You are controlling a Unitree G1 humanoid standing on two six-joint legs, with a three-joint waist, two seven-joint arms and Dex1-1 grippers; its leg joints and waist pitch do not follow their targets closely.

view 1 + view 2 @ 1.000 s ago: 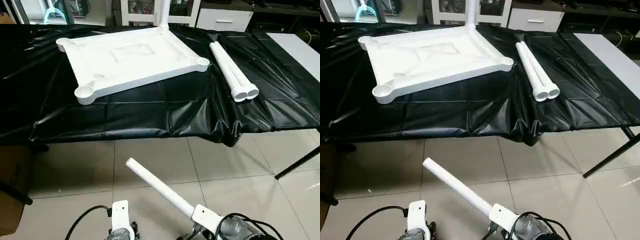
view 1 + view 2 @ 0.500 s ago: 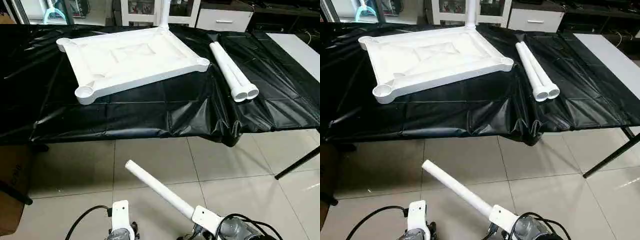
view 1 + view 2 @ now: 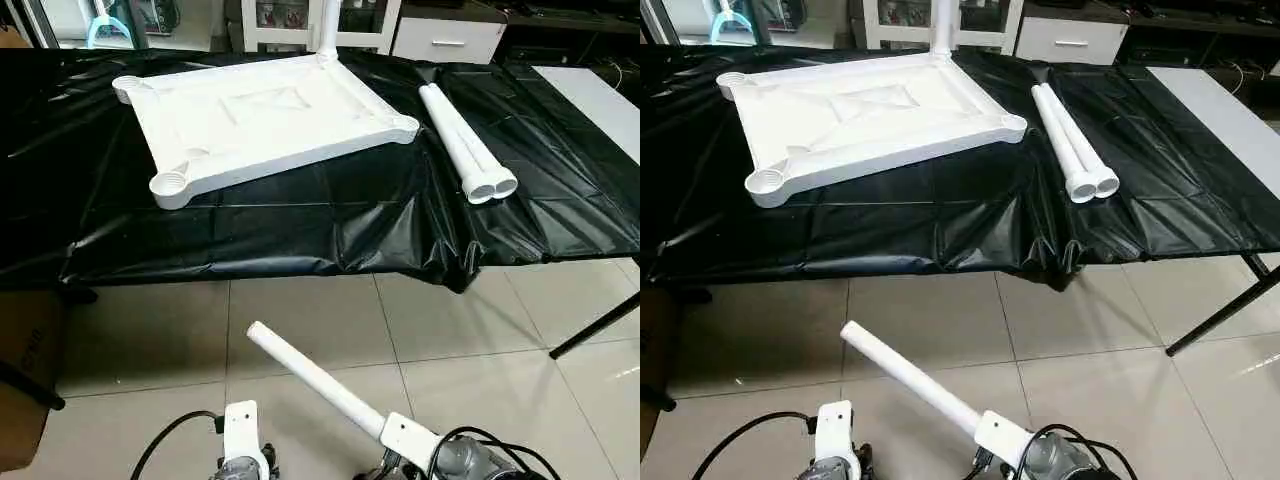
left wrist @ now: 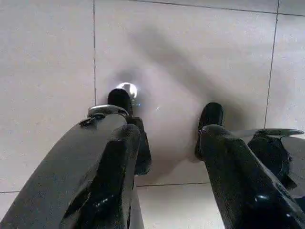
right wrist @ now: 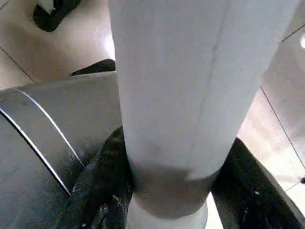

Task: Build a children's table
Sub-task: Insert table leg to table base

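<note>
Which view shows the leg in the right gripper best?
Left eye view: the held leg shows along its length, from its free end down toward the right gripper. The right eye view matches. The right wrist view gives only a close-up of the shaft between the black fingers.

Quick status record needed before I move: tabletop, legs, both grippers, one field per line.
tabletop: upside down on the black-covered table, sockets facing up
fitted leg: standing upright in the far corner socket
spare legs: two, lying side by side on the cover, to the right of the tabletop, apart from it
held leg: gripped in the right gripper, raised over the floor tiles, short of the table, pointing up and to the left
left gripper: open, nothing between its fingers, above the floor
empty sockets: three
</note>
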